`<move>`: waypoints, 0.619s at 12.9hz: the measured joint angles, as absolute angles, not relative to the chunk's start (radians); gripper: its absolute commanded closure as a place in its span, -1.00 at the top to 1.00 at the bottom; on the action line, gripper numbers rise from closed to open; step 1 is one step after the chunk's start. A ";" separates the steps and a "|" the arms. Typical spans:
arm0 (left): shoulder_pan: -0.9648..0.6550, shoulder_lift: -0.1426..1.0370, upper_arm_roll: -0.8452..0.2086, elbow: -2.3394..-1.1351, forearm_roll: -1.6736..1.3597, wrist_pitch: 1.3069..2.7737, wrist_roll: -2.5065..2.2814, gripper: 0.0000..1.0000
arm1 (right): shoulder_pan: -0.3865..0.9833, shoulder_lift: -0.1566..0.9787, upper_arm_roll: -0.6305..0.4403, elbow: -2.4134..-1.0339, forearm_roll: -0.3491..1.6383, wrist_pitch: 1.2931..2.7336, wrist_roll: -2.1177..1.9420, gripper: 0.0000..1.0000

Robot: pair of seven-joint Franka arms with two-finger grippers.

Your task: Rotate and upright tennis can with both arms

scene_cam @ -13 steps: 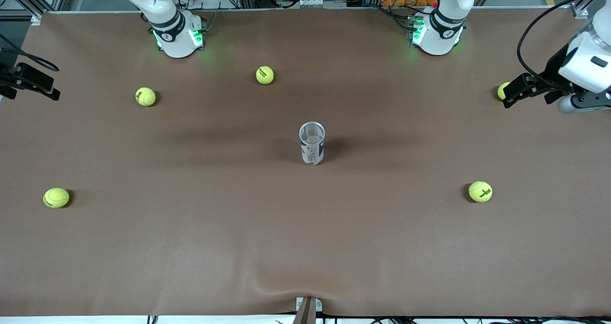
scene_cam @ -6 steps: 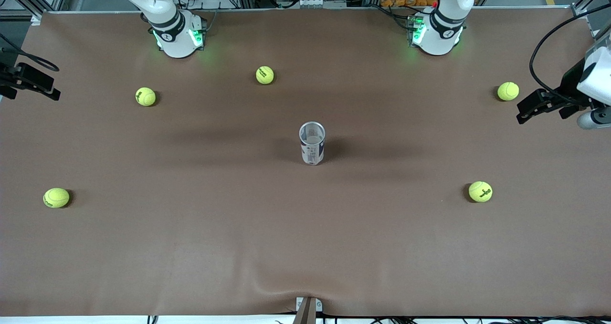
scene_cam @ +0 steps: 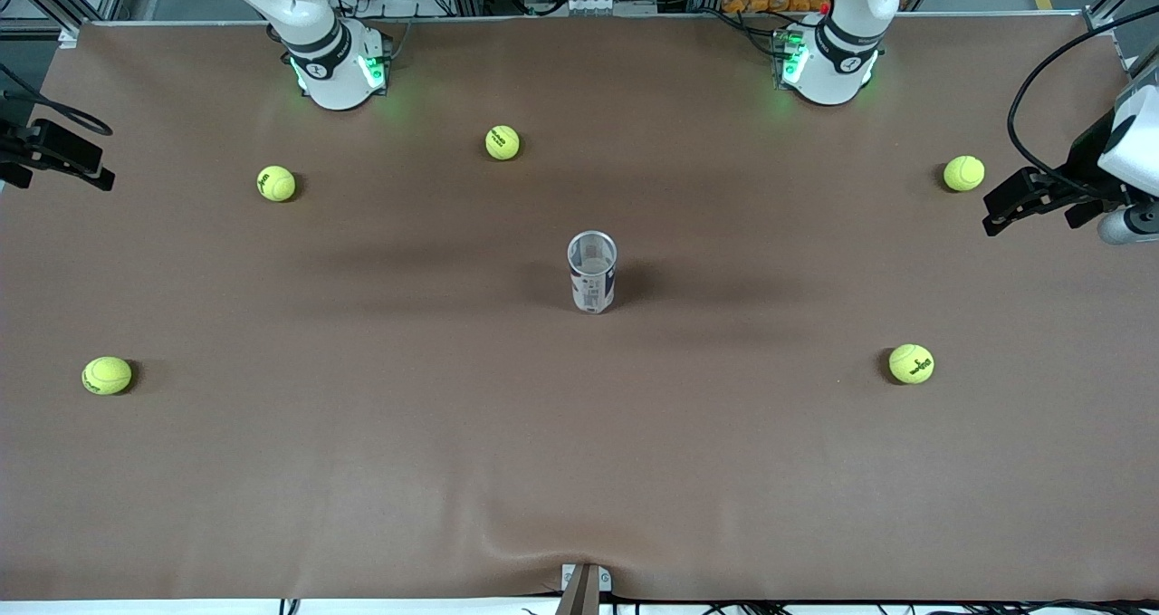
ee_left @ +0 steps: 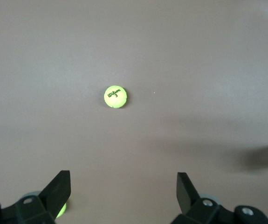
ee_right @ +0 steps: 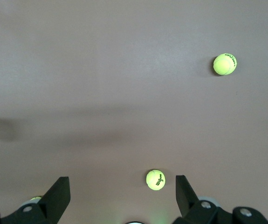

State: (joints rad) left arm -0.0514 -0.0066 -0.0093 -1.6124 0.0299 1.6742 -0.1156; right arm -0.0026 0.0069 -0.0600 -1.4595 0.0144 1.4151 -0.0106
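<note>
1. front view: the tennis can (scene_cam: 592,283) stands upright at the middle of the brown desk (scene_cam: 453,470), open mouth up, five tennis balls (scene_cam: 911,363) scattered well apart around it. the left pincer (scene_cam: 1005,206) hovers over the left arm's end of the desk; the right pincer (scene_cam: 63,155) over the right arm's end.
2. left wrist view: left pincer fingers (ee_left: 59,190) spread wide, holding nothing — one ball (ee_left: 115,97) below.
3. right wrist view: right pincer fingers (ee_right: 59,193) also wide apart, empty.
4. handling: likely light, thin-walled, slick and easily tipped — best gripped gently across the mid-body.
</note>
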 measured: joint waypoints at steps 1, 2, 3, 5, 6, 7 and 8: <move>-0.051 -0.007 0.005 -1.612 0.030 1.674 -0.084 1.00 | -0.003 0.007 -0.060 -1.459 0.014 1.415 -0.011 1.00; -0.050 -0.006 0.021 -1.612 0.030 1.674 -0.055 1.00 | -0.003 0.007 -0.060 -1.459 0.014 1.415 -0.011 1.00; -0.049 -0.006 0.032 -1.612 0.030 1.672 -0.030 1.00 | -0.003 0.007 -0.060 -1.459 0.014 1.415 -0.011 1.00; -0.049 -0.006 0.039 -1.612 0.030 1.668 -0.012 1.00 | -0.003 0.007 -0.060 -1.459 0.014 1.415 -0.011 1.00; -0.050 -0.006 0.038 -1.612 0.030 1.667 -0.006 1.00 | -0.003 0.007 -0.060 -1.459 0.014 1.415 -0.011 1.00; -0.051 -0.006 0.037 -1.612 0.030 1.667 0.001 1.00 | -0.003 0.007 -0.060 -1.459 0.014 1.415 -0.011 1.00; -0.052 -0.006 0.035 -1.612 0.030 1.667 0.018 1.00 | -0.003 0.007 -0.061 -1.459 0.014 1.415 -0.011 1.00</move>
State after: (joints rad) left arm -0.0516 -0.0064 0.0352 -1.6123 0.0300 1.6669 0.0179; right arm -0.0028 0.0069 -0.0607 -1.4595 0.0138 1.4151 -0.0106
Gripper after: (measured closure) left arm 0.000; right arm 0.000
